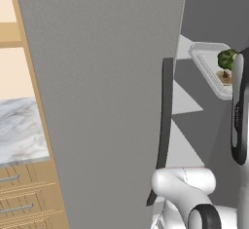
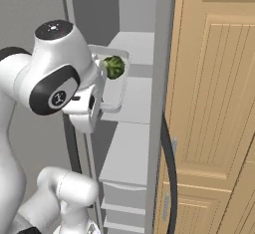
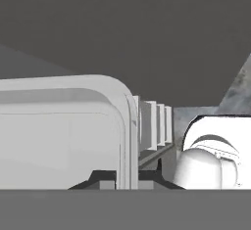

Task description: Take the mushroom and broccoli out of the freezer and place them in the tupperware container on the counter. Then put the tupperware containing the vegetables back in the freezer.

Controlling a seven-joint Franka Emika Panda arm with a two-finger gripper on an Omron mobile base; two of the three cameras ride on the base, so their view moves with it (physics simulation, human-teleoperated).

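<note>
In the left base view, the big grey door beside the open freezer is shut and takes up most of the picture, its dark handle (image 1: pixel 165 121) running down its right edge. To its left lies a strip of marbled counter (image 1: pixel 22 130) above wooden drawers (image 1: pixel 24 194). At the upper right, the tray (image 1: pixel 206 67) is held about level in front of the freezer's pale shelves (image 1: pixel 187 99); the broccoli (image 1: pixel 226 58) sits in it, with a small tan mushroom (image 1: pixel 225 77) just below. The arm (image 1: pixel 238 111) covers the tray's right side.

In the right base view, the freezer (image 2: pixel 159 103) is seen from its open side, with light shelves (image 2: pixel 127 153) stacked inside and a wooden cabinet door (image 2: pixel 214 103) to the right. The tray (image 2: pixel 117 86) is held nearly flat at the level of the upper shelves, the broccoli (image 2: pixel 114 67) resting in its far part. The hand hides the tray's left edge.

In the hand view, the gripper (image 3: pixel 128 177) is pinched on the tray's rim (image 3: pixel 128 126), one dark fingertip (image 3: pixel 100 179) on each side of the thin wall. The tray's pale rounded corner spreads to the left, with the dark freezer interior beyond it.
</note>
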